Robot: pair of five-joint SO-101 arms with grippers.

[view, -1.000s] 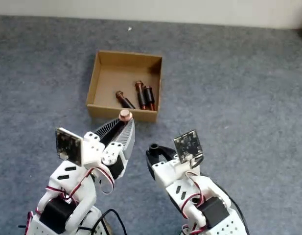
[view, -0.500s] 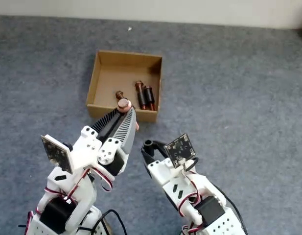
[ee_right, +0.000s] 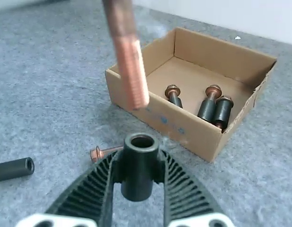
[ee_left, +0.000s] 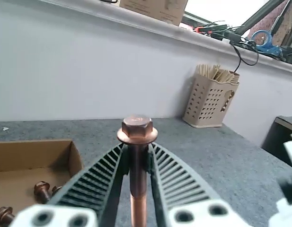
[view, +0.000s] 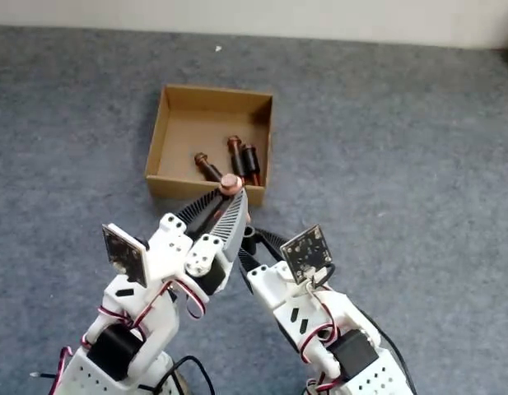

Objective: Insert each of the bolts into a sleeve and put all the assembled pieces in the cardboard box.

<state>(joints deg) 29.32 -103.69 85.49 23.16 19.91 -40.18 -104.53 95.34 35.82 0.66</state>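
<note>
1. The left gripper [view: 229, 192] is closed on a copper bolt [ee_left: 137, 165]. Its ribbed fingers [ee_left: 96, 177] press the shank from both sides. The bolt stands upright, with its six-sided head above the fingertips.
2. The right gripper [ee_right: 137, 163] is clamped around a black sleeve [ee_right: 137, 166], which it holds upright with the open bore facing up.
3. In the right wrist view the bolt's threaded end hangs above the sleeve. Its tip is near the rim of the bore but apart from it, offset toward the box. The bolt is not yet in the sleeve.
4. In the high view the two grippers come together just in front of the cardboard box [view: 159, 144]. The bolt head shows against the box's near wall, with the sleeve just beside and below it.
5. Three assembled pieces [ee_right: 209, 105] lie on the box floor, toward its near wall and right side.
6. A loose bolt [ee_right: 102, 152] lies on the grey carpet [view: 385, 164] outside the box, near the right gripper. A loose sleeve [ee_right: 13, 169] lies farther out on the same side.
7. A slotted basket [ee_left: 209, 97] full of sticks stands against the wall, well apart from the box.
</note>
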